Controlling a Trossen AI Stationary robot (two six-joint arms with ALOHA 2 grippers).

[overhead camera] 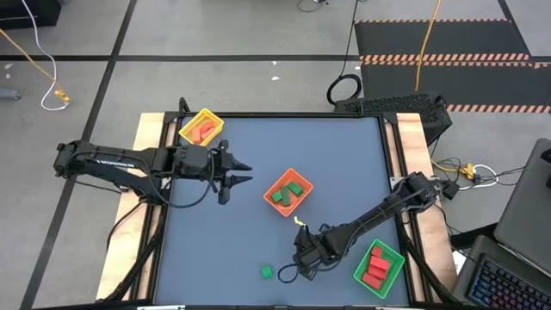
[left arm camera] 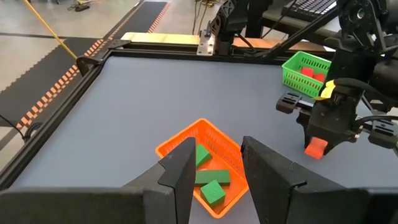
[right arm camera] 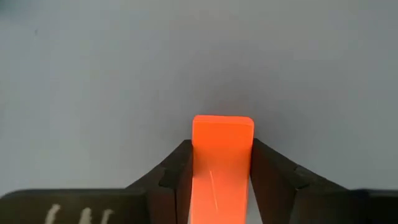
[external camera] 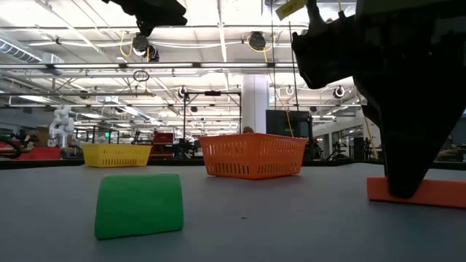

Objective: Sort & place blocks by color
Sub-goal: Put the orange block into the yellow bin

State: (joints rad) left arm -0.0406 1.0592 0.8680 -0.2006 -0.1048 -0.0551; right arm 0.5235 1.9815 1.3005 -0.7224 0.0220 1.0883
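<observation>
Right gripper [right arm camera: 221,171] pinches a red-orange plastic brick [right arm camera: 222,155] flat on the grey table [right arm camera: 93,74]; next, lift it toward the yellow mesh tray [overhead camera: 379,268]. Left gripper [left arm camera: 214,171], part-open, holds nothing.

Bright lamps [external camera: 251,40] shone from the ceiling above me, the table [overhead camera: 258,155] looked evenly lit with only soft shadows, and my arm [external camera: 408,80] up close looked black.

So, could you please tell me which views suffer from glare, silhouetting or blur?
Low view: bright ceiling lights leave the right claw a black silhouette over the red block. Right wrist view: the red block looks overexposed. High view: evenly lit.
</observation>
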